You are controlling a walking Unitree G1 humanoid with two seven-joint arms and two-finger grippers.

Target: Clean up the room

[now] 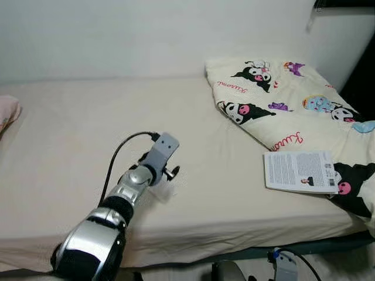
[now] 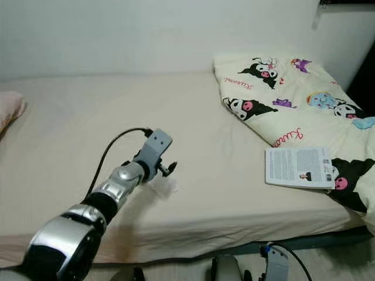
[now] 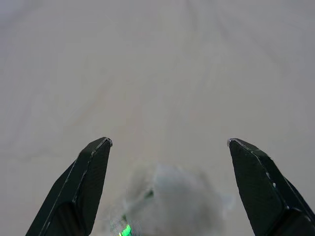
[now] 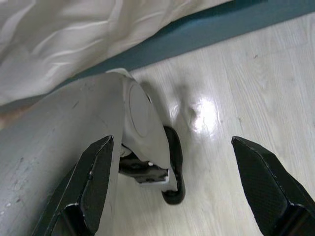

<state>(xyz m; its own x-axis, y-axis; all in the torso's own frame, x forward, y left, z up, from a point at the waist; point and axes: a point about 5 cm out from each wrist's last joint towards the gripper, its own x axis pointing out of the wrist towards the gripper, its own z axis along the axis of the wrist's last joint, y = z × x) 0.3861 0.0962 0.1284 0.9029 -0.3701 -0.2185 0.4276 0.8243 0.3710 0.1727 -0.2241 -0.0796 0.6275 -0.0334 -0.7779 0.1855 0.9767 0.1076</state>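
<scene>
I have the left hand (image 3: 170, 189) reached out over the bed (image 1: 76, 146), its two black fingers (image 3: 81, 184) spread wide, with a small crumpled white wad, tissue or plastic I cannot tell (image 2: 163, 186), falling through the air just below them, not gripped. At about 3 o'clock from the wad, well apart, a paperback book (image 1: 300, 171) rests back cover up on the cartoon-print comforter (image 1: 275, 99). At 9 o'clock a pink pillow (image 1: 7, 114) meets the frame edge. My right hand (image 4: 172, 189) hangs low over the wooden floor (image 4: 246, 88), fingers spread, beside the robot's own grey leg (image 4: 74, 142).
</scene>
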